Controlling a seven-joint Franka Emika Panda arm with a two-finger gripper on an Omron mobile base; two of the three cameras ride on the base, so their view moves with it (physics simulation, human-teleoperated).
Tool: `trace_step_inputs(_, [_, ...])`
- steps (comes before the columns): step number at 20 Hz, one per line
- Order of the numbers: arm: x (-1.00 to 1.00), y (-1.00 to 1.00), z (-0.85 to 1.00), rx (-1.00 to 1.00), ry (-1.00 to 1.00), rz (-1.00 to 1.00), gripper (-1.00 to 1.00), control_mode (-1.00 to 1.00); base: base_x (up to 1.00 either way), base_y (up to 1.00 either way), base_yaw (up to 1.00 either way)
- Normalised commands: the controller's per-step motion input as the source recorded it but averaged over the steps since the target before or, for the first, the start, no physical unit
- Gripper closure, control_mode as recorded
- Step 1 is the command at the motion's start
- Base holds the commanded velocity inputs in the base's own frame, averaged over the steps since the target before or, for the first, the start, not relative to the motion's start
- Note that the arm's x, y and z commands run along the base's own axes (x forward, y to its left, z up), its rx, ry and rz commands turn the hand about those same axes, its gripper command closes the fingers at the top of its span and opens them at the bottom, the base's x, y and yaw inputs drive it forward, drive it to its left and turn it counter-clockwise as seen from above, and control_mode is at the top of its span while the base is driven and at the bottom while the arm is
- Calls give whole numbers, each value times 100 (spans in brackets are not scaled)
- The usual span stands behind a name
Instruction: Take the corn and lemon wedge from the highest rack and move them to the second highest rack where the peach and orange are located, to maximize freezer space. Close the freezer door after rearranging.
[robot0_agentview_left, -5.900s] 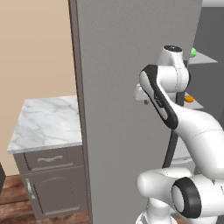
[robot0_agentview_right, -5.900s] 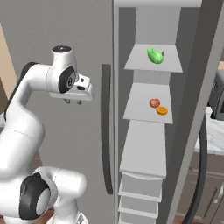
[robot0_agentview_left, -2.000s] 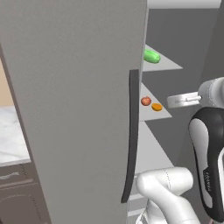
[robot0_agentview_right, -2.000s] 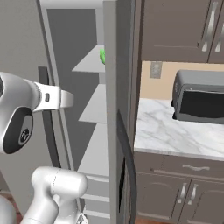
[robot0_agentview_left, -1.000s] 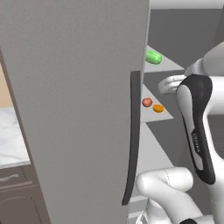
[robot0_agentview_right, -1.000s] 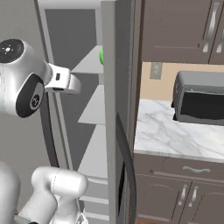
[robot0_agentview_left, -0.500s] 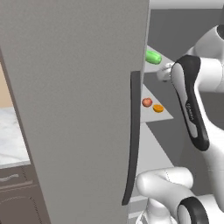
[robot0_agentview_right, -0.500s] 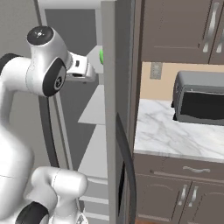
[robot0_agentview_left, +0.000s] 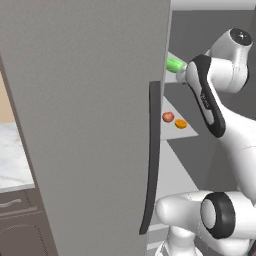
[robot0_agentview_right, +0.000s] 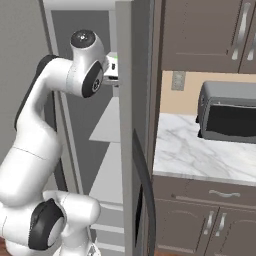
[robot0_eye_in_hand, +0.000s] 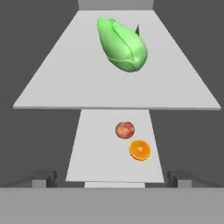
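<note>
Door: freezer door (robot0_agentview_left: 90, 125) stands wide open at my right, its dark handle (robot0_agentview_left: 150, 160) near my arm.
Corn: corn (robot0_eye_in_hand: 122, 45) in green husk lies on the top rack (robot0_eye_in_hand: 57, 87), lengthwise away from me; I judge it light, firm and smooth, likely to roll, so I'd pinch across its thick middle.
Lemon wedge: I can't make it out.
Lower rack: second rack (robot0_eye_in_hand: 94, 162) carries peach (robot0_eye_in_hand: 125, 130) beside orange (robot0_eye_in_hand: 140, 150), with bare room left of them.
Gripper: my gripper (robot0_eye_in_hand: 112, 183) is apart, empty, short of the corn.
</note>
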Motion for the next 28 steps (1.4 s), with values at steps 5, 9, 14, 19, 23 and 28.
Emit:
trace_step_inputs(5, [76,-23,-11,-2,0,-1,-100,-100,0,0,0])
trace_step_inputs(9, [54,-1,1,0,0,0,-100,-100,0,0,0])
trace_step_inputs(14, [38,0,5,1,0,0,-100,-100,0,0,0])
trace_step_inputs(19, [42,0,0,0,0,0,-100,-100,0,0,0])
trace_step_inputs(23, [51,0,0,1,0,0,-100,-100,0,0,0])
trace_step_inputs(28, [48,-5,0,2,0,2,-100,-100,0,0,0])
